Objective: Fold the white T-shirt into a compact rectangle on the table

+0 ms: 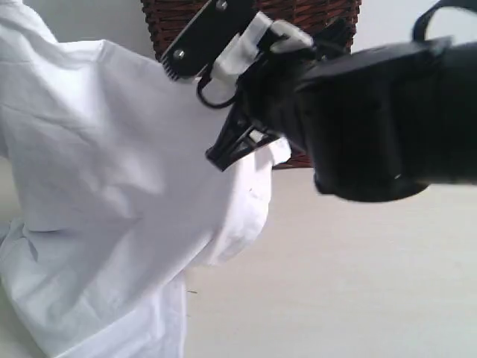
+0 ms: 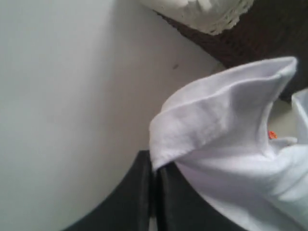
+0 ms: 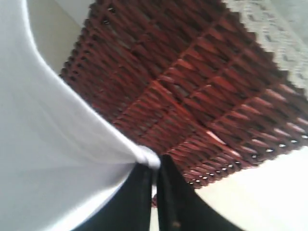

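Matt, soft, creased cloth: white T-shirt (image 1: 112, 186). Smooth matt cream surface: table (image 1: 358, 283). Rough woven wicker, slight sheen: basket (image 3: 192, 96), 12 o'clock in exterior view. Openwork lace: liner (image 3: 274, 33). Black matt plastic: right gripper (image 3: 155, 167).

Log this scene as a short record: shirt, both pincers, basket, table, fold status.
shirt: white, held up, hanging in loose folds; orange tag showing
left pincer: shut on a shirt edge
right pincer: shut on a shirt edge
basket: dark wicker with a lace liner, behind the shirt
table: pale beige
fold: not yet done
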Robot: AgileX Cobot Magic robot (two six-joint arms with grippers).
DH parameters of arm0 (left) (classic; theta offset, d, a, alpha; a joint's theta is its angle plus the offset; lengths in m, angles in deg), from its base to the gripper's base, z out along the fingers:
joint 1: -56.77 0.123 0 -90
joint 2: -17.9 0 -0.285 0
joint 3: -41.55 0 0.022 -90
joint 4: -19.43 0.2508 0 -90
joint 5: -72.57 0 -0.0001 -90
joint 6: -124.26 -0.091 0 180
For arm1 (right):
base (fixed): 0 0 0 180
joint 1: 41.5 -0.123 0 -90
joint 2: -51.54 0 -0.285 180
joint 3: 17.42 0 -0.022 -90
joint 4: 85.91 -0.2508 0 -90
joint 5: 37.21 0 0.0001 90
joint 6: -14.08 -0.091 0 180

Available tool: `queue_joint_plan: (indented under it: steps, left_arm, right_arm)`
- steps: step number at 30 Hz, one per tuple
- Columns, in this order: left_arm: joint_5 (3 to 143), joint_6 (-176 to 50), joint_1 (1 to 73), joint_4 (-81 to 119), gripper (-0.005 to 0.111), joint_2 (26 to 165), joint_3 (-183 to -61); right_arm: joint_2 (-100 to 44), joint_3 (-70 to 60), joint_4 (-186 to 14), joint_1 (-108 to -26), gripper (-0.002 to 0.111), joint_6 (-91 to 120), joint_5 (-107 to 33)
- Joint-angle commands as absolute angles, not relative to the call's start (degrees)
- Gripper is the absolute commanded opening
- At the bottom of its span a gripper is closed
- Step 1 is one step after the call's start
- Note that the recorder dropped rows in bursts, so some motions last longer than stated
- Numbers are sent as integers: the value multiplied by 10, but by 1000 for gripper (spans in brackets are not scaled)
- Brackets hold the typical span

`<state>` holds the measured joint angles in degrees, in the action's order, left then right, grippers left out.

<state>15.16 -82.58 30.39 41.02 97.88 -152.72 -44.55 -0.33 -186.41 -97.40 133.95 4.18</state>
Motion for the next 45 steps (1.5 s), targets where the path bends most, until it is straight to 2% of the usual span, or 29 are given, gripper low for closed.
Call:
queue_joint_plan:
  steps: [1,5,9,15,19,24,29,37,45]
  left_arm:
    - [215,-806,307,506,0,973,-1559]
    - [346,-743,307,691,0,981,-1608]
    - [356,-604,307,860,0,984,-1620]
    - [334,-557,307,838,0,936,-1620]
    - [255,-579,307,745,0,903,-1598]
    - [166,-688,307,652,0,840,-1496]
    - [90,-718,307,641,0,775,-1394]
    - [26,-790,307,525,0,672,-1357]
    - [26,-814,307,274,0,604,-1302]
  right_arm:
    - [-384,-61,-1813,-925,0,1354,48]
    - [-371,-195,-1723,-881,0,1354,56]
    - [-368,-289,-1698,-865,0,1354,45]
    - [-330,-293,-1753,-866,0,1353,47]
    - [-284,-234,-1767,-896,0,1353,49]
    - [-231,-78,-1766,-936,0,1353,77]
    - [-168,61,-1772,-971,0,1353,110]
    - [-67,144,-1859,-1085,0,1353,110]
    - [-51,202,-1859,-1336,0,1353,175]
